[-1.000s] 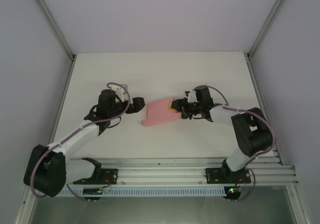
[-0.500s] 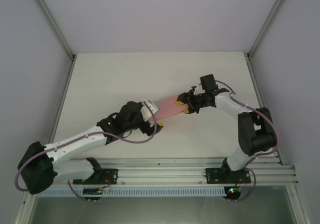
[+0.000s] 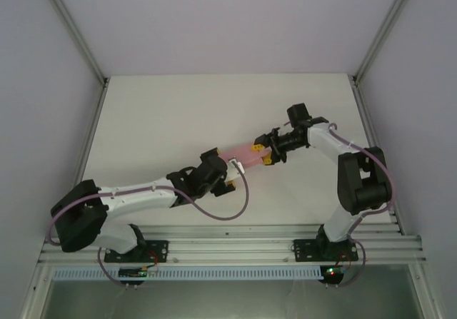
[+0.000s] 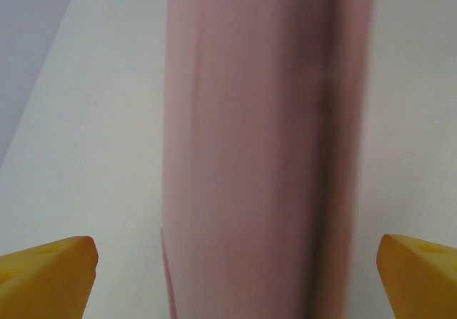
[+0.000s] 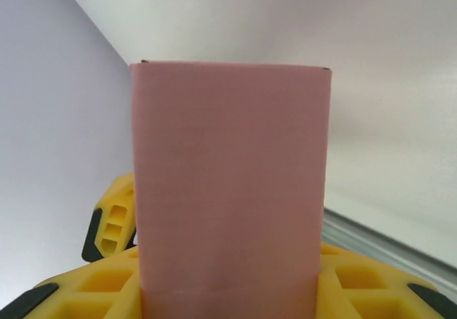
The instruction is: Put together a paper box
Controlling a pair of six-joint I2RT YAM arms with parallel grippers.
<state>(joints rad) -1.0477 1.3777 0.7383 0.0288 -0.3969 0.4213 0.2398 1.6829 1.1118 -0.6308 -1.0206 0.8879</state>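
Top external, paper box (image 3: 246, 153) over white table (image 3: 178, 112)

Top view: even, diffuse overhead light, no glare, only faint soft shadows on table (image 3: 157, 119). Sharp throughout; slight wide-angle lean on enclosure posts (image 3: 75, 30) toward the edges.
Left wrist view: heavy blur. Paper box (image 4: 264, 148) smeared into vertical streaks, dark band down its right side, yellow fingertips (image 4: 43, 276) soft as well.
Right wrist view: box very close to lens, slightly soft but evenly lit, edges readable. Background defocused, brighter toward upper right, dimmer and lilac-tinted at left.
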